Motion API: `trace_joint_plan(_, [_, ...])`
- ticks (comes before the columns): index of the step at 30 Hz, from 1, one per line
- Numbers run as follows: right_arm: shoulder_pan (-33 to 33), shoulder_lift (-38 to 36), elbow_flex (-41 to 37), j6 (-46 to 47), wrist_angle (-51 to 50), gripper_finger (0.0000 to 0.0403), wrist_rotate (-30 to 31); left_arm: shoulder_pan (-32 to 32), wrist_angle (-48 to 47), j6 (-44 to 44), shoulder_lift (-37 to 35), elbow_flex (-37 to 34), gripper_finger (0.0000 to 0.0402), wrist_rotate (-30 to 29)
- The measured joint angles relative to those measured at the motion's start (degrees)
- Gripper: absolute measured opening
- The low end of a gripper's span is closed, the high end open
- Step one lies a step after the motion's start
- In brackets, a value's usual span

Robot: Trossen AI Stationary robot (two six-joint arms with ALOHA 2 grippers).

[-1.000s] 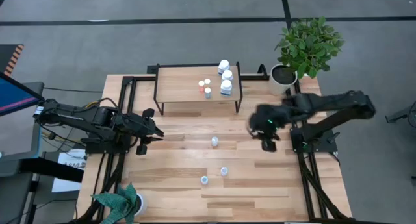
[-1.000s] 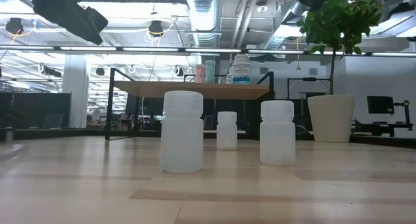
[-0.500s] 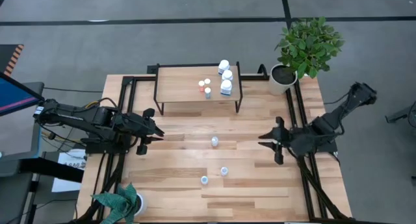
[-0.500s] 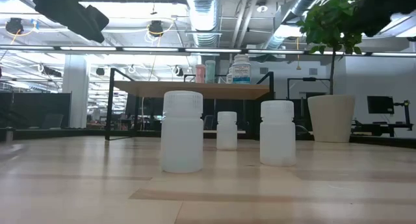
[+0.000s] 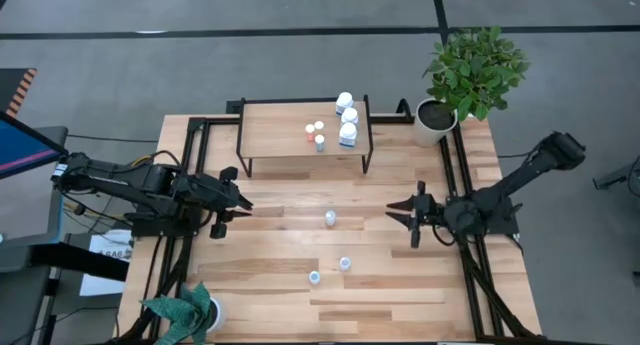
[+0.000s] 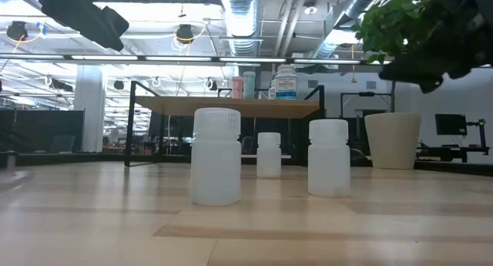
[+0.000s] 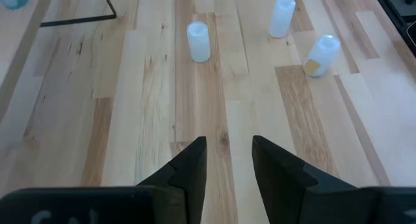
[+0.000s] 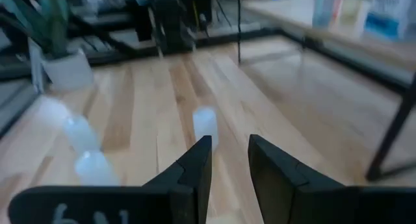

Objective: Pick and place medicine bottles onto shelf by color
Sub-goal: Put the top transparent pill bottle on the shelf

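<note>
Six medicine bottles (image 5: 346, 116) already stand on the shelf (image 5: 275, 133) at upper centre; three white bottles (image 5: 330, 218) remain on the bench (image 5: 400, 285) mid-frame. The right pincer (image 5: 413, 221), open and empty, faces them; the left pincer (image 5: 240, 200) waits open at left

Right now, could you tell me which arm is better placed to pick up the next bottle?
Probably the right: its open end effector faces the nearest loose bottle, closer than the left end effector.

Overhead looks straight down; low camera level, close; both show shelf (image 5: 305, 130).
</note>
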Motion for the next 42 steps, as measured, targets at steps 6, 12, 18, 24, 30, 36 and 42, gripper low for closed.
trace_joint_plan(6, [-7.8,0.0,-1.6,-11.4,7.6,0.0123,-11.6,0.0,0.0,-0.3,0.0,0.0,0.0109,0.0])
trace_joint_plan(12, [-13.7,-0.1,-1.6,-14.5,5.1,0.0123,-18.5,0.0,0.0,-0.5,0.0,0.0,0.0109,0.0])
trace_joint_plan(18, [-18.0,-0.6,-1.6,-14.6,1.5,0.0123,-22.0,0.0,0.0,-0.8,0.0,0.0,0.0109,0.0])
trace_joint_plan(24, [-18.4,-5.3,-6.4,-14.2,2.3,0.0123,-22.5,0.0,0.0,-2.0,0.0,0.0,0.0109,0.0])
trace_joint_plan(30, [-18.2,-11.6,-8.9,-15.6,3.1,0.0123,-22.4,0.0,0.0,-2.0,0.0,0.0,0.0109,0.0])
trace_joint_plan(36, [-18.4,-18.1,-8.9,-22.0,-1.3,0.0123,-22.4,0.0,0.3,-2.0,0.0,0.0,0.0109,0.0])
trace_joint_plan(42, [-18.2,-27.2,-8.9,-21.0,-10.4,0.0123,-22.4,0.0,2.9,-1.0,0.0,0.0,0.0109,0.0])
